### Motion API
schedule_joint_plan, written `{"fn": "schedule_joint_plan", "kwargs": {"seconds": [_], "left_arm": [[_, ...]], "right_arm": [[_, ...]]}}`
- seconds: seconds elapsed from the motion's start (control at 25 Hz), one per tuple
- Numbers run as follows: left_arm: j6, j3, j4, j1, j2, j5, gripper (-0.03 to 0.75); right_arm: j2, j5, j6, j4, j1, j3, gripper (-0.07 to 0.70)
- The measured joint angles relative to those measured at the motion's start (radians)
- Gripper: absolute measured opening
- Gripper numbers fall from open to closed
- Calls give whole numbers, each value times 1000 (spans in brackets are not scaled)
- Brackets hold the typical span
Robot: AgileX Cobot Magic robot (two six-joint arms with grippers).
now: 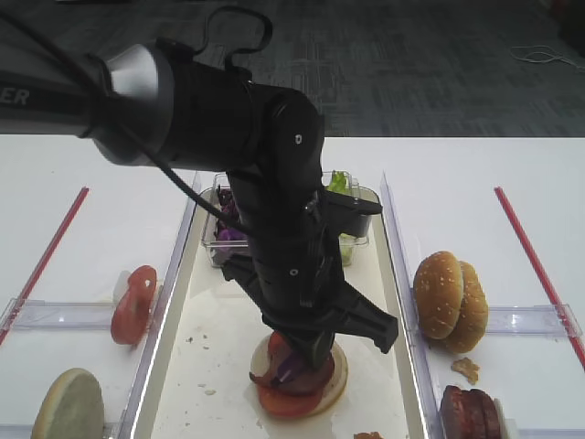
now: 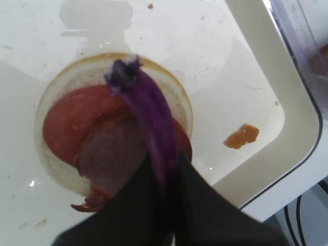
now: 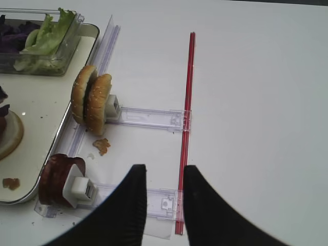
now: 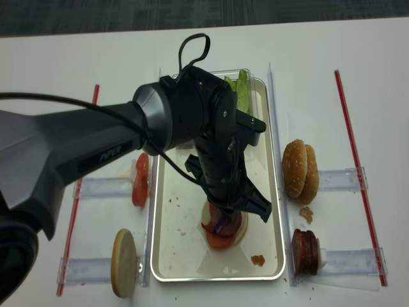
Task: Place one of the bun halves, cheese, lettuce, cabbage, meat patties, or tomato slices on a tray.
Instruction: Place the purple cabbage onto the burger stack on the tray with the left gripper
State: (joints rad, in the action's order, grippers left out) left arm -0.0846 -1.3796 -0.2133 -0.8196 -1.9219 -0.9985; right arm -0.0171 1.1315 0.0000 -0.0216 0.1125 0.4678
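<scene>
My left gripper (image 2: 164,159) is shut on a strip of purple cabbage (image 2: 146,107) and hangs low over the cream tray (image 1: 178,302). Right under it lies a bun half (image 2: 82,79), cut face up, carrying a tomato slice (image 2: 64,123) and a meat patty (image 2: 110,154). From above, the arm hides only part of this stack (image 1: 297,380). My right gripper (image 3: 164,171) stands open and empty over the table, right of the tray. Near it, two bun halves (image 3: 92,100) and meat patties (image 3: 56,177) stand on edge in clear holders.
A clear tub (image 1: 219,240) at the tray's far end holds purple shreds and lettuce (image 1: 339,183). Left of the tray stand tomato slices (image 1: 134,305) and a bun half (image 1: 69,405). Red strips (image 1: 535,261) and clear rails (image 3: 148,118) lie on the table. Crumbs (image 2: 242,137) dot the tray.
</scene>
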Motion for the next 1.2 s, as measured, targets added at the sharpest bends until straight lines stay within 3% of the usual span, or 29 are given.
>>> {"fn": "schedule_joint_plan", "kwargs": {"seconds": [1.2], "left_arm": [[1, 0, 3, 0, 0, -12, 15]], "right_arm": [[0, 0, 0, 0, 0, 0, 216]]}}
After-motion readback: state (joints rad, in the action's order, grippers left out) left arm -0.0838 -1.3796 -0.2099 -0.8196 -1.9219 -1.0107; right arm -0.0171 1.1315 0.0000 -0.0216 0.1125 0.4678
